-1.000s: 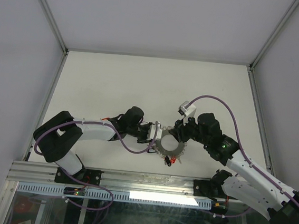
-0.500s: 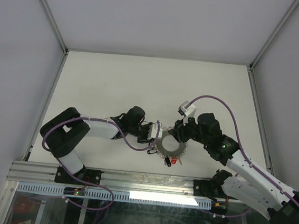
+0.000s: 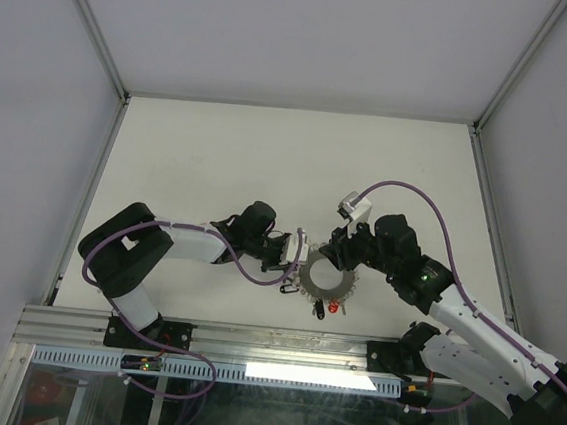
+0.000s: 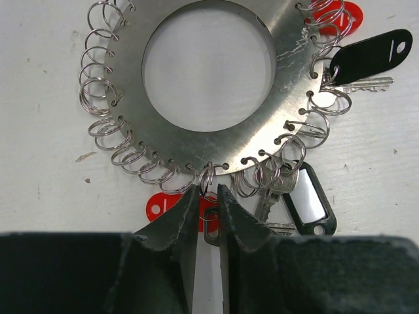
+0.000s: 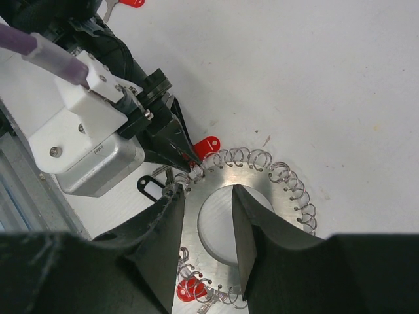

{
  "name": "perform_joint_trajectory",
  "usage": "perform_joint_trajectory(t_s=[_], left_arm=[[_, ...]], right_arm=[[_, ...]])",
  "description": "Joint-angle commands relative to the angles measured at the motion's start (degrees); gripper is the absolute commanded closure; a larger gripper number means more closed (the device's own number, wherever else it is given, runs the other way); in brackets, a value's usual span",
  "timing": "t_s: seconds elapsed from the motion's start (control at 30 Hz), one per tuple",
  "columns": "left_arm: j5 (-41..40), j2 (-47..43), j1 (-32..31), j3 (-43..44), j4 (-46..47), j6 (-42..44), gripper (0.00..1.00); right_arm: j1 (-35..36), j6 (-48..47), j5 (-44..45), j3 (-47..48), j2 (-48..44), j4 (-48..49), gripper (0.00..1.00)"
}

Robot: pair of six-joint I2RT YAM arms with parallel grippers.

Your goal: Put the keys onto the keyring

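The keyring (image 3: 323, 275) is a flat grey metal disc (image 4: 288, 78) with a round hole and many small wire rings around its rim. My left gripper (image 4: 209, 191) sits at the disc's left rim, nearly shut on a small ring with a red-tagged key (image 4: 160, 206) under its tips. It also shows in the top view (image 3: 294, 259). My right gripper (image 5: 206, 191) is open and hovers well above the disc. A second red tag (image 4: 337, 14) hangs on the rim. No green-headed key shows.
A black tag with a key (image 4: 370, 52) and a black-framed white tag (image 4: 308, 199) hang from rim rings. The white table (image 3: 268, 161) is walled at the back and both sides. The left gripper's body (image 5: 98, 150) is close beside my right fingers.
The left arm's elbow has swung a little up and right while its tips stay at the disc's rim. The disc and its red tag have shifted slightly right.
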Motion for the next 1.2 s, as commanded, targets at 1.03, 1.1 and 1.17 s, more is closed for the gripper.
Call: perform_joint_trajectory(t_s=[1.03, 1.1, 1.17], left_arm=[[1.3, -12.2, 0.8, -0.9, 3.0, -4.5, 1.00], [1.3, -12.9, 0.8, -0.7, 2.2, -4.2, 1.00], [1.1, -13.2, 0.9, -0.7, 1.5, -4.0, 1.00]], right_arm=[[-0.2, -1.6, -6.0, -3.3, -2.0, 8.2, 0.54], [-0.2, -2.0, -9.5, -4.6, -1.9, 10.6, 0.52], [-0.2, -3.8, -13.2, -5.0, -1.6, 10.7, 0.52]])
